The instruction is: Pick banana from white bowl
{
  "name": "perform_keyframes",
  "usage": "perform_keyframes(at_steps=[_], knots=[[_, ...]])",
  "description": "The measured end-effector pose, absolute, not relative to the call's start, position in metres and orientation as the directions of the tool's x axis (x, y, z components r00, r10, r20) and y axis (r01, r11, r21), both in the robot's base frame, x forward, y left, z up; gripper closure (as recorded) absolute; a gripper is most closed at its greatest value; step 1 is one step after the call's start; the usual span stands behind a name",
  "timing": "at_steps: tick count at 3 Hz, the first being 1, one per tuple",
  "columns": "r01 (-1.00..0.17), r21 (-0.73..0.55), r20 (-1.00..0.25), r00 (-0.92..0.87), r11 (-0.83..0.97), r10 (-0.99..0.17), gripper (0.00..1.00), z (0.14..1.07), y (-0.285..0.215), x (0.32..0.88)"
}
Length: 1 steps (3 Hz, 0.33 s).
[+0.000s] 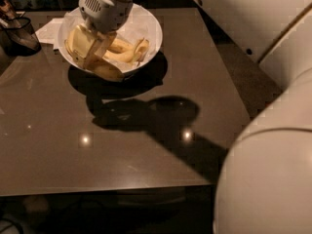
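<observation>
The white bowl (146, 26) stands at the far left of the brown table, lined with white paper. Several yellow bananas (123, 53) lie in it. My gripper (90, 52) hangs from the white wrist at the top of the camera view and reaches down over the left half of the bowl. One banana (106, 71) is held over the bowl's near rim, in the gripper. The gripper hides part of the bowl's left side.
A dark mesh basket (19, 33) stands left of the bowl at the table's far left edge. White paper (48, 29) lies between them. My white arm and body (273, 169) fill the right side. The table's near edge runs along the bottom.
</observation>
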<state>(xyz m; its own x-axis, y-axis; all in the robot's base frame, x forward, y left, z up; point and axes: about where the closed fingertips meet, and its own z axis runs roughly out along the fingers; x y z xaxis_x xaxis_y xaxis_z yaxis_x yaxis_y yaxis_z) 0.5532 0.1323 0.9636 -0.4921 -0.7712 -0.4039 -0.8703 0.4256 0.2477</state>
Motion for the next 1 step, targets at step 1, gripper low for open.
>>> perform_keyframes(at_steps=[1], knots=[[-0.847,0.265,-0.395,-0.532,0.462,-0.749,1.00,0.9713,0.1286,0.5297]])
